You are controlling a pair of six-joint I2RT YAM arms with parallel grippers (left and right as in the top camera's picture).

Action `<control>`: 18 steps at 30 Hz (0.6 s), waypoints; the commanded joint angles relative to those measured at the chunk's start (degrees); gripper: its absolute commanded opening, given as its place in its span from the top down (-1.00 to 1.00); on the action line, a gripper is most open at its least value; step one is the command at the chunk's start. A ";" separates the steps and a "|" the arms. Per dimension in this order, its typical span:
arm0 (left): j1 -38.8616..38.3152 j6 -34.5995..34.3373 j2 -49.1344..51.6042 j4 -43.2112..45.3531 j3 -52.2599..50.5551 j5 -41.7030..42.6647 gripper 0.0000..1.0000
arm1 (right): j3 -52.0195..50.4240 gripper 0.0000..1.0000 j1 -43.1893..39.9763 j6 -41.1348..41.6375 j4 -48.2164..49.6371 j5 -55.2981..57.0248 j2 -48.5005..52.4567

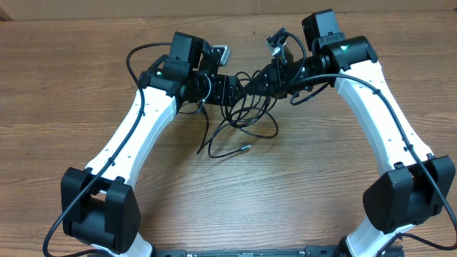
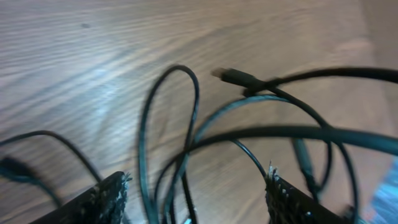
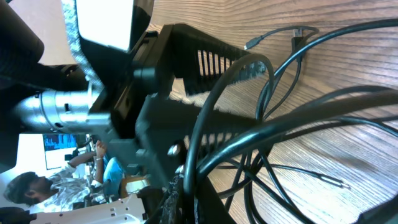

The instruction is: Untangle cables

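Black and ridged, the left fingers [image 2: 297, 198] stood spread wide, several strands of the cables [image 1: 241, 118] running loose between them with nothing gripped. From where I stood the tangle hung in the middle, between the two arms, its loops and one plug end [image 1: 245, 148] trailing onto the table [image 1: 71, 86]. Further right, the right fingers [image 3: 169, 202] were pressed together, seemingly pinching a strand. If the left fingers shut on that whole bunch and the arms drew apart, I reckoned the knot would only cinch tighter.
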 commanded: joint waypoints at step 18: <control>-2.84 -2.71 0.61 9.42 0.83 -9.97 0.51 | 1.57 0.92 0.00 -0.59 -3.17 -17.73 -1.22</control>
